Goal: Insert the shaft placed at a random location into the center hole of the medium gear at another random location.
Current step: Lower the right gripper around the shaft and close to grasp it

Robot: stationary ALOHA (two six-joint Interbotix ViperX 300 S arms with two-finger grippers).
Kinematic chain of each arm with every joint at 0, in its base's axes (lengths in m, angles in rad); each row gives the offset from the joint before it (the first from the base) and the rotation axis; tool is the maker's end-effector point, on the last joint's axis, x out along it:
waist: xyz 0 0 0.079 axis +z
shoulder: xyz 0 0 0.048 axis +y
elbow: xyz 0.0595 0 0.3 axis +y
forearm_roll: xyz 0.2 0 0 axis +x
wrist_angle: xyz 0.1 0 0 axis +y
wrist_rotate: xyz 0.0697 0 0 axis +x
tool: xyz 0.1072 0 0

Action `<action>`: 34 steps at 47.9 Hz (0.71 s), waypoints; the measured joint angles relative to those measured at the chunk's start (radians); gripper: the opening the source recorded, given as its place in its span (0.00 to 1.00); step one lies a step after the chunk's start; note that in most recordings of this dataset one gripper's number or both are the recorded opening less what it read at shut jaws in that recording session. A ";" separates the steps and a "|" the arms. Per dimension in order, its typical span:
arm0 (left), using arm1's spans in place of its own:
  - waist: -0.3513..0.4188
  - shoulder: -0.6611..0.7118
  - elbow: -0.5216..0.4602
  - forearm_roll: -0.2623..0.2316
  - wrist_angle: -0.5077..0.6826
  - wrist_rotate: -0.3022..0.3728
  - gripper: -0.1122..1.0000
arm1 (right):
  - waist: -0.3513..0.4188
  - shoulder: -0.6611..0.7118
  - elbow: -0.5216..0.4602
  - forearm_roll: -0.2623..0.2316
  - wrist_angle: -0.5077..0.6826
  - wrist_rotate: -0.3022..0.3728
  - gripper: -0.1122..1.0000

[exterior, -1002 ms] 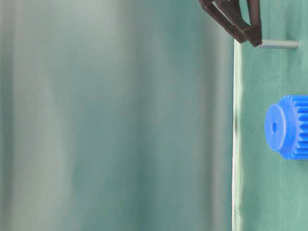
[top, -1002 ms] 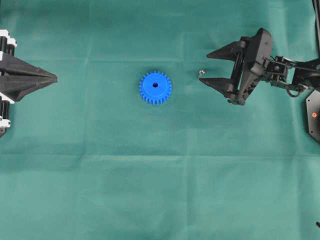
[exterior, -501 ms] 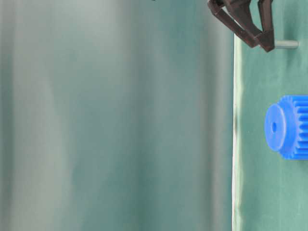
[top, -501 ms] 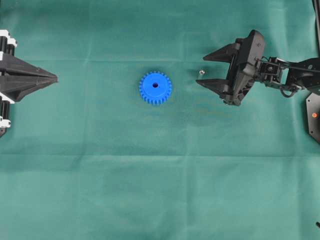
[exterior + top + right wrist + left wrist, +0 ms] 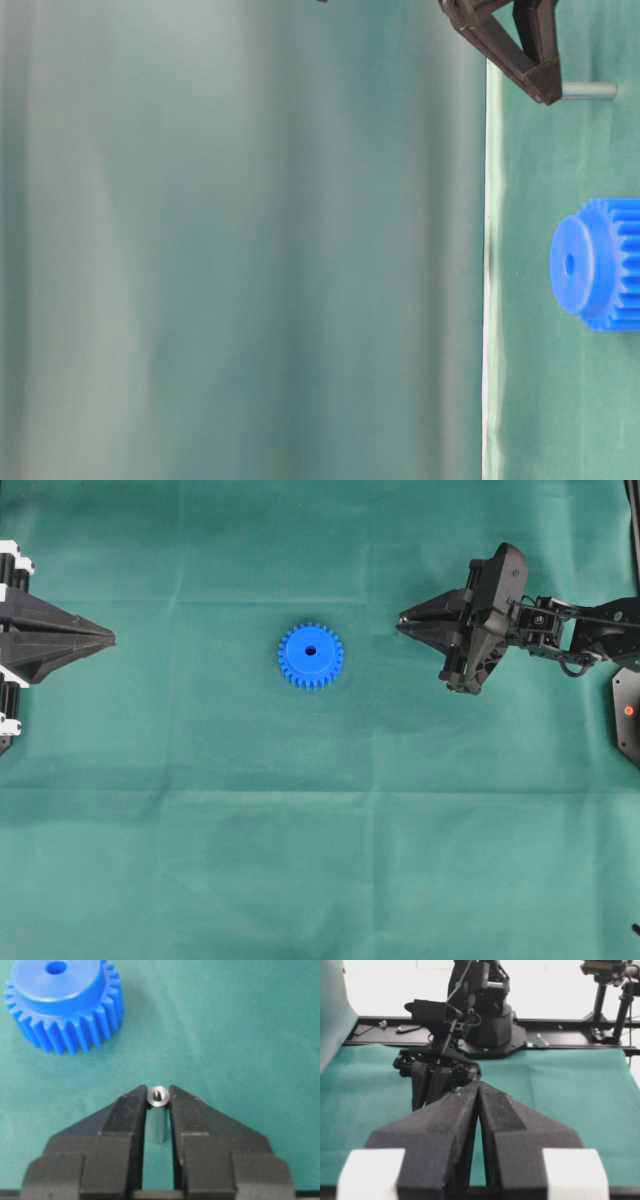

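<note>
Right tool (image 5: pixel 159 1102) pinched onto the upright shaft (image 5: pixel 159 1096) on the green table (image 5: pixel 320 860), blue medium gear (image 5: pixel 310 655) well apart mid-cloth, center hole (image 5: pixel 310 650) bare, left tool (image 5: pixel 479 1091) closed tight, parked at the edge

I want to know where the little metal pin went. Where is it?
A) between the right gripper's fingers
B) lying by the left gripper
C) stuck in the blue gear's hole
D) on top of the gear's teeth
A: in the right wrist view the pin sits between the right gripper fingers, away from the gear.
</note>
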 measured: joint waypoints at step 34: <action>0.000 0.000 -0.002 0.000 0.002 -0.005 0.10 | 0.012 -0.190 -0.026 -0.002 0.186 0.000 0.23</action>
